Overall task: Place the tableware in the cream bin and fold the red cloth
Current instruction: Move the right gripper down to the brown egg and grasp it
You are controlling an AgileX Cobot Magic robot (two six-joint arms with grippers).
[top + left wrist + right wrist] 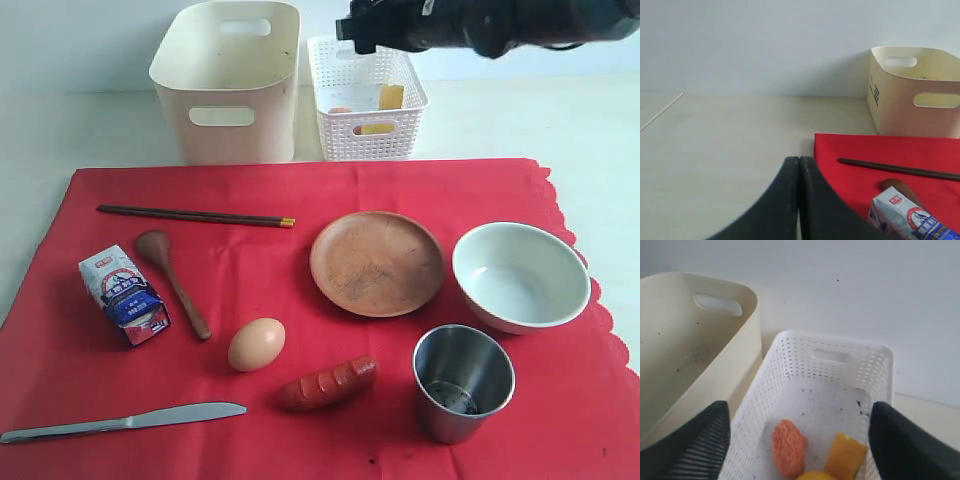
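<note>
While the right gripper (365,30) hangs over the basket (370,130) in the exterior view, bowl (520,275), cup (463,380) and plate (377,263) are seen on the red cloth (330,450) on its side, the cream bin (228,80) beside the basket. By the left wrist, the left gripper (799,167) is shown clenched, empty, chopsticks (900,168) crosswise nearby. By the right wrist, jaws are shown spread, nothing held.

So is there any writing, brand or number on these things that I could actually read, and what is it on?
On the blue-white carton: a small red logo and printed lettering, too small and blurred to read.
On the cream bin: a few dark printed marks on its side wall near a corner, blurred and not readable.
No other lettering shows, so nothing here can be quoted.
</note>
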